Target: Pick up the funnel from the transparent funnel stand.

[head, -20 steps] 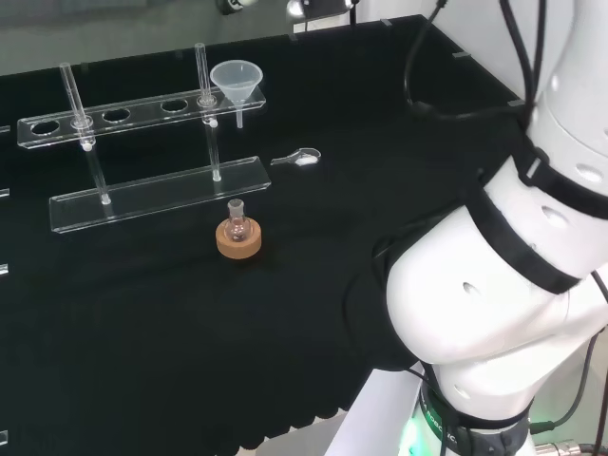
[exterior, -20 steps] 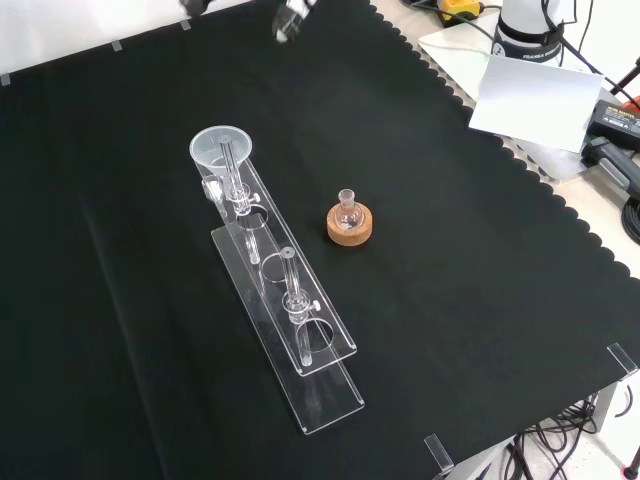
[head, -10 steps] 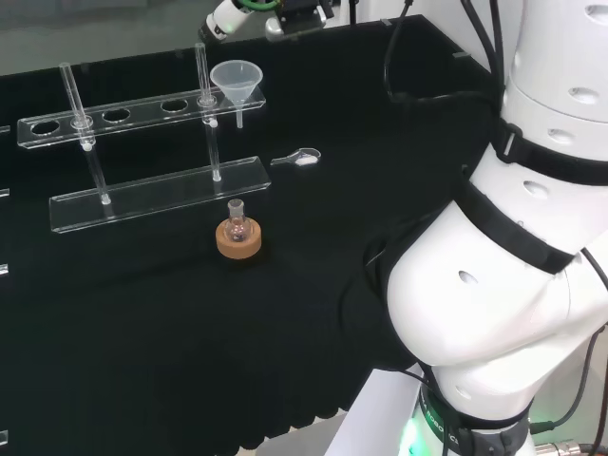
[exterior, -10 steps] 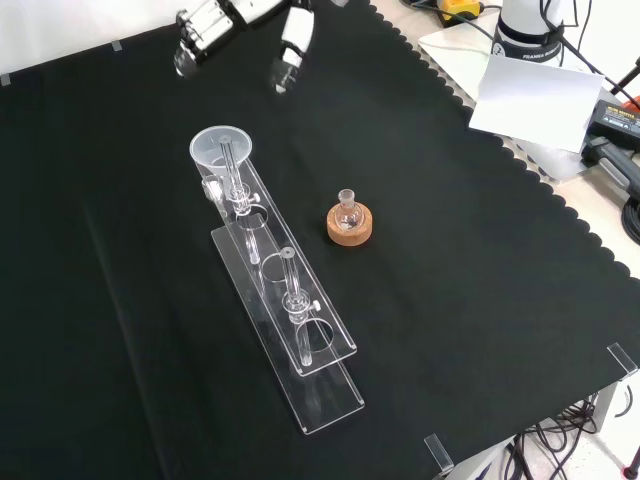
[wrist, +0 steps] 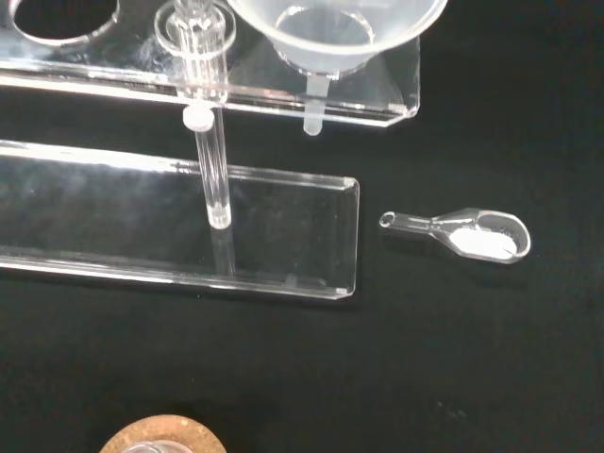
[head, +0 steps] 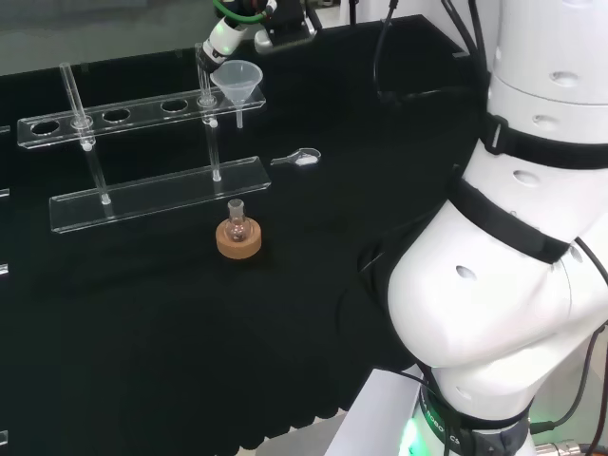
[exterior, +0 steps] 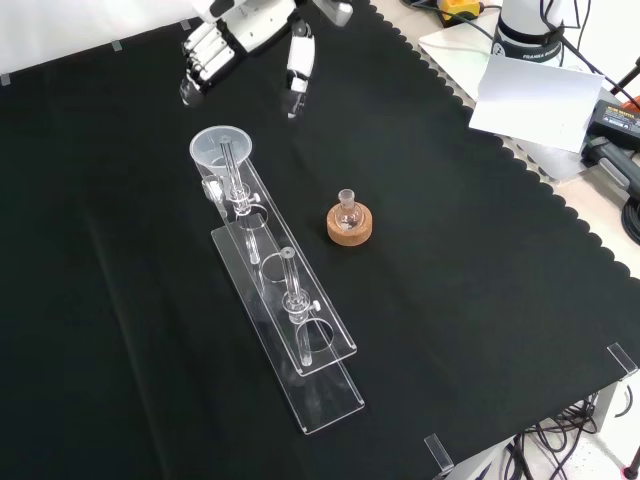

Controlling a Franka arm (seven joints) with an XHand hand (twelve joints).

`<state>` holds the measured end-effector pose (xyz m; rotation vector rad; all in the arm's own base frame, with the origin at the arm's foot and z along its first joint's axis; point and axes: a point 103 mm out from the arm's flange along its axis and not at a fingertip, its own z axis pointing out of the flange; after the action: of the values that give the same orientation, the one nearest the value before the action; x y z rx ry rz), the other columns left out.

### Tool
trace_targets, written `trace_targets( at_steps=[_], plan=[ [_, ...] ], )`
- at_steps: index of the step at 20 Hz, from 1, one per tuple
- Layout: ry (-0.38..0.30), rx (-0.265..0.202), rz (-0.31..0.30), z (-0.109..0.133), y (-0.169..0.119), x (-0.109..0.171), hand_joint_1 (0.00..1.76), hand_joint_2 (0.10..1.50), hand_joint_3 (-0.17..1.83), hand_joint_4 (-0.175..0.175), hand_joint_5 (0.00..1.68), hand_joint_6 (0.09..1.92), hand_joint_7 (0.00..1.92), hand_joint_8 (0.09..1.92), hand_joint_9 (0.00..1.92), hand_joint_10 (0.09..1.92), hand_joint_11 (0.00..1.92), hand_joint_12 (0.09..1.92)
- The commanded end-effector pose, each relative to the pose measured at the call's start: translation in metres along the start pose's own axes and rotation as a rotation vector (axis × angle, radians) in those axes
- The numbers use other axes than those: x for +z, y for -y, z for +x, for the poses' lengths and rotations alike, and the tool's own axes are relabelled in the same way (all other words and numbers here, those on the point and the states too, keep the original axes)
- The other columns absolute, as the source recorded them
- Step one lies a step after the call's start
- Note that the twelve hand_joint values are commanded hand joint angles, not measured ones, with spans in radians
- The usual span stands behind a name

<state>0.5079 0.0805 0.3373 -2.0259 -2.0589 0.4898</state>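
The clear plastic funnel (head: 237,80) sits in the end hole of the transparent stand (head: 157,196), stem hanging below the top plate. In the front view the funnel (exterior: 221,148) is at the far end of the stand (exterior: 318,384). The hand (exterior: 245,28) hovers just beyond and above it, open, with fingers (exterior: 200,62) and thumb (exterior: 298,68) spread apart and holding nothing. In the head view the hand (head: 224,38) is close above the funnel's rim. The wrist view looks down on the funnel (wrist: 332,26) and the stand (wrist: 283,236).
A small flask on a cork ring (exterior: 349,223) stands beside the stand, in the head view (head: 237,237) nearer than it. A clear scoop with white powder (head: 298,159) lies near the stand's end (wrist: 467,235). Two glass rods rise from the stand (head: 205,74).
The hand has come down from the front view's top edge towards the funnel, its fingers and thumb staying spread. The funnel, stand, flask and scoop have not moved.
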Motion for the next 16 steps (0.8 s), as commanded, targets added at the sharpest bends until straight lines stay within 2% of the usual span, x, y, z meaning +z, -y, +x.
trace_targets(
  at_steps=[1, 4, 7, 11, 16],
  plan=[
    [0.020, 0.023, 0.069, -0.001, -0.016, 0.014, 0.54, 0.82, 0.21, -0.016, 0.11, 0.09, 0.00, 0.29, 0.06, 0.81, 0.05, 1.50],
    [0.018, 0.024, 0.119, -0.004, -0.027, 0.021, 0.56, 0.77, 0.22, -0.023, 0.04, 0.09, 0.00, 0.16, 0.01, 0.86, 0.08, 1.52],
    [0.008, 0.018, 0.137, -0.007, -0.035, 0.027, 0.59, 0.73, 0.22, -0.026, 0.01, 0.09, 0.00, 0.09, 0.00, 0.87, 0.13, 1.53],
    [-0.004, 0.004, 0.164, -0.009, -0.044, 0.031, 0.61, 0.70, 0.22, 0.004, 0.00, 0.09, 0.00, 0.09, 0.00, 0.87, 0.22, 1.55],
    [0.035, -0.039, 0.191, -0.006, -0.051, 0.033, 0.64, 0.68, 0.22, 0.029, 0.00, 0.09, 0.00, 0.09, 0.00, 0.84, 0.25, 1.55]
  ],
)
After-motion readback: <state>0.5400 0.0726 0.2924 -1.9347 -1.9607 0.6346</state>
